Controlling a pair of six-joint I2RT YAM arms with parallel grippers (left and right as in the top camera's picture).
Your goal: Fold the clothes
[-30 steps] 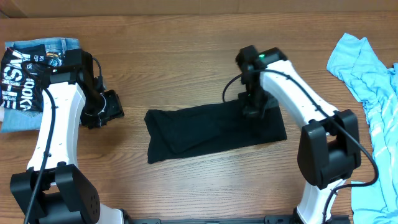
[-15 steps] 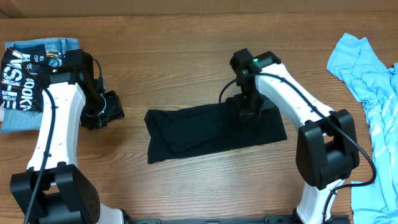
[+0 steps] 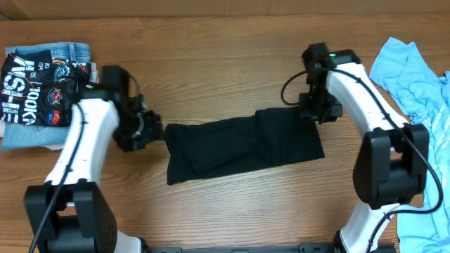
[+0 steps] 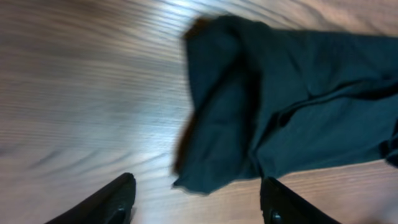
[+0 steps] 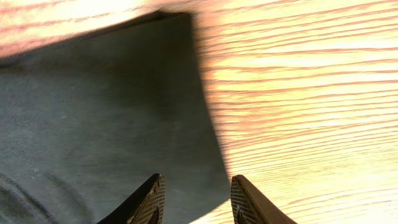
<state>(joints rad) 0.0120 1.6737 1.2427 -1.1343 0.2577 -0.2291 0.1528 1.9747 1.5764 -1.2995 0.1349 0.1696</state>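
both claws stand open and empty. left gripper [image 3: 144, 130] hangs just off the left end of the clothes [image 3: 242, 143], fingers spread, likely lining up to take that edge. right gripper [image 3: 320, 111] sits over the far right corner with a narrower gap. shirt lies as a long band mid-table [image 3: 225, 63], probably awaiting a crosswise fold.

A folded plain black soft-fabric T-shirt [image 3: 242, 150] lies mid-desk [image 3: 211, 63]; left claw [image 3: 146, 128] beside its left end, right claw [image 3: 318, 111] at its right end.
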